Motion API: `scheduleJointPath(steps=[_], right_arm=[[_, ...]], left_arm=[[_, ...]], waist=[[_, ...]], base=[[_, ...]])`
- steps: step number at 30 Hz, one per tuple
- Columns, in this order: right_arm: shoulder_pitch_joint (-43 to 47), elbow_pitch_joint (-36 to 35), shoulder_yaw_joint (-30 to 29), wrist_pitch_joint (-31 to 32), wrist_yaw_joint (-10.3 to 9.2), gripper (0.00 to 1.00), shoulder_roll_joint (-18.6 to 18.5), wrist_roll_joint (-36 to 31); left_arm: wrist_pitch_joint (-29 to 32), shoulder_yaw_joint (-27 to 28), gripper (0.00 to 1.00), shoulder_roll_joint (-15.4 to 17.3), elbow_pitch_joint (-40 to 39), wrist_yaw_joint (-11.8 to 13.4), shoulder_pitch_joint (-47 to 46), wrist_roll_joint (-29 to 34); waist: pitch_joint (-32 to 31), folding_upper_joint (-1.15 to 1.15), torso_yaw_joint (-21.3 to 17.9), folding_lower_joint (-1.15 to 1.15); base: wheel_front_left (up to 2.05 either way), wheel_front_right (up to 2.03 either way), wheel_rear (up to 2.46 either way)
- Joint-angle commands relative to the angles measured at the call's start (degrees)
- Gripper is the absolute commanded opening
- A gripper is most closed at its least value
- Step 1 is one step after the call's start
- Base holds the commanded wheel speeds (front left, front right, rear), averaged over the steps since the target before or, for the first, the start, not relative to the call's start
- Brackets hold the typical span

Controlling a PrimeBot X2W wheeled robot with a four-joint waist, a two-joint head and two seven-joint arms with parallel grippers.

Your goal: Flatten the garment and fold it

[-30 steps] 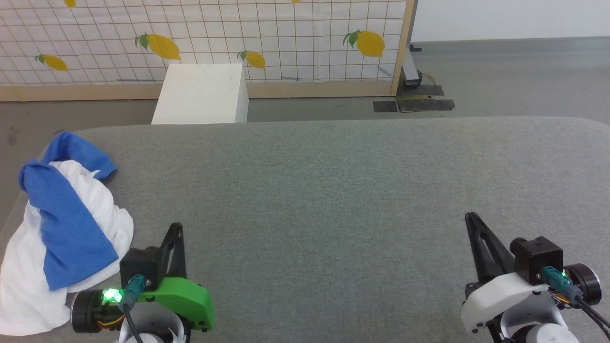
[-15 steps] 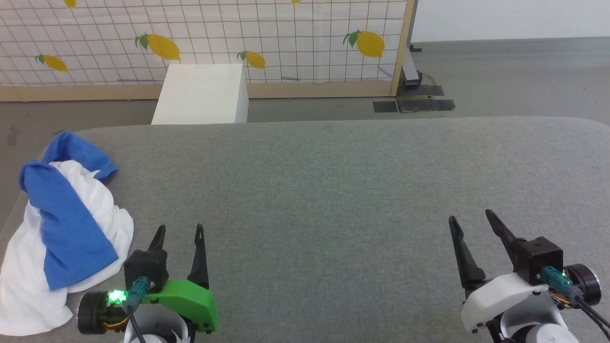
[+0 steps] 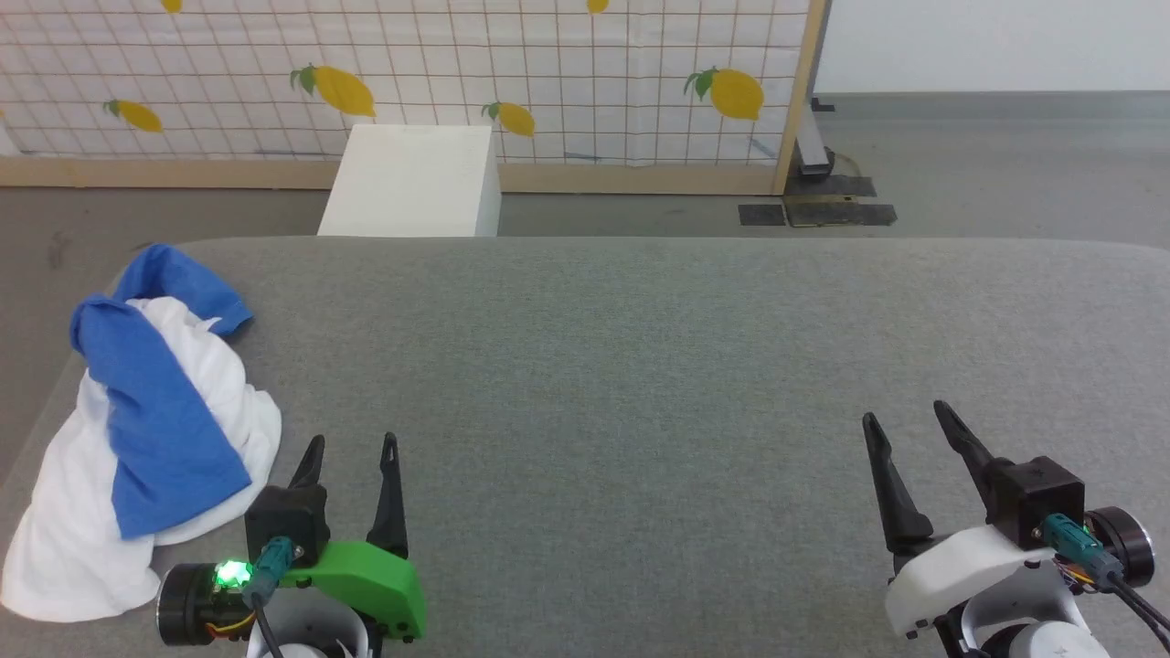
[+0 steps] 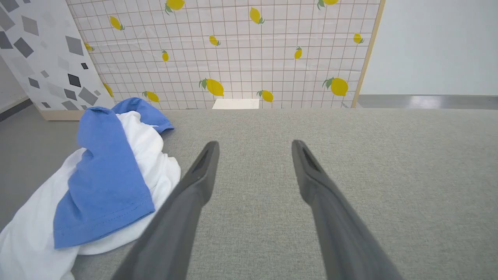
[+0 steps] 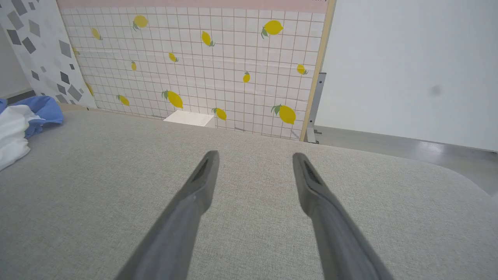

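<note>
The garment [image 3: 146,439] lies crumpled in a heap at the left end of the grey table [image 3: 640,366], white body with a blue sleeve draped over it. In the left wrist view the garment [image 4: 101,182] sits just left of my fingers. My left gripper [image 3: 355,445] is open near the table's front edge, right beside the heap and holding nothing. Far to the right, my right gripper [image 3: 905,416] is open over bare table. The right wrist view shows the garment [image 5: 19,124] at the far left edge.
A white box [image 3: 413,181] stands on the floor behind the table. Behind it is a lemon-print grid screen [image 3: 457,73] with a wooden frame. The table's left edge runs close beside the heap.
Both grippers have opened from shut. The head camera has shifted slightly, so the whole picture moved a little right and turned slightly clockwise.
</note>
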Motion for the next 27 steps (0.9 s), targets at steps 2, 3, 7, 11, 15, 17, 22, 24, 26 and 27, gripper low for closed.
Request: scheduleJointPath(steps=[2,3,7,11,15,17,22,24,26,27], right_arm=[[-0.17,0.23,-0.02,-0.63,-0.02,1.0,0.01,0.42],[-0.17,0.24,-0.01,-0.74,-0.02,1.0,0.01,0.47],[-0.29,0.29,0.06,-1.14,-0.02,1.0,0.01,0.55],[-0.41,0.4,0.07,-1.5,-0.02,1.0,0.01,0.77],[-0.54,0.61,0.14,-1.83,-0.02,1.0,0.01,1.0],[-0.6,0.71,0.2,-2.0,-0.03,1.0,0.01,1.09],[-0.79,0.91,0.34,-2.43,-0.03,1.0,0.01,1.35],[-0.88,1.02,0.39,-2.62,-0.03,1.0,0.01,1.44],[-0.99,1.09,0.46,-2.79,-0.03,1.0,0.01,1.52],[-1.05,1.14,0.47,-2.88,-0.03,1.0,0.0,1.56]], left_arm=[[-0.7,-0.14,1.0,0.38,0.28,0.62,-0.94,-0.73],[-0.83,-0.16,1.0,0.47,0.3,0.75,-0.93,-0.84],[-1.3,-0.21,1.0,0.76,0.34,1.24,-0.91,-1.21],[-1.77,-0.23,1.0,1.07,0.35,1.69,-0.85,-1.66],[-2.23,-0.26,1.0,1.34,0.36,2.17,-0.78,-2.13],[-2.46,-0.34,1.0,1.44,0.31,2.45,-0.71,-2.31],[-2.99,-0.53,1.0,1.71,0.29,3.07,-0.61,-2.83],[-3.18,-0.61,1.0,1.8,0.26,3.36,-0.56,-3.03],[-3.39,-0.66,1.0,1.89,0.24,3.65,-0.53,-3.27],[-3.51,-0.71,1.0,1.93,0.24,3.79,-0.52,-3.41]], waist=[[-0.16,0.0,1.28,0.0],[-0.16,0.0,1.72,0.0],[-0.16,0.0,3.53,0.0],[-0.17,0.0,5.56,0.0],[-0.16,0.0,7.75,0.0],[-0.15,0.0,8.92,0.0],[-0.06,0.0,11.82,0.0],[-0.03,0.0,13.02,0.0],[0.03,0.0,14.2,0.0],[0.06,0.0,14.85,0.0]], base=[[0.0,0.0,0.0],[0.0,0.0,0.0],[0.0,0.0,0.0],[0.0,0.0,0.0],[0.0,0.0,0.0],[0.0,0.0,0.0],[0.0,0.0,0.0],[0.0,0.0,0.0],[0.0,0.0,0.0],[-0.09,-0.09,-0.09]])
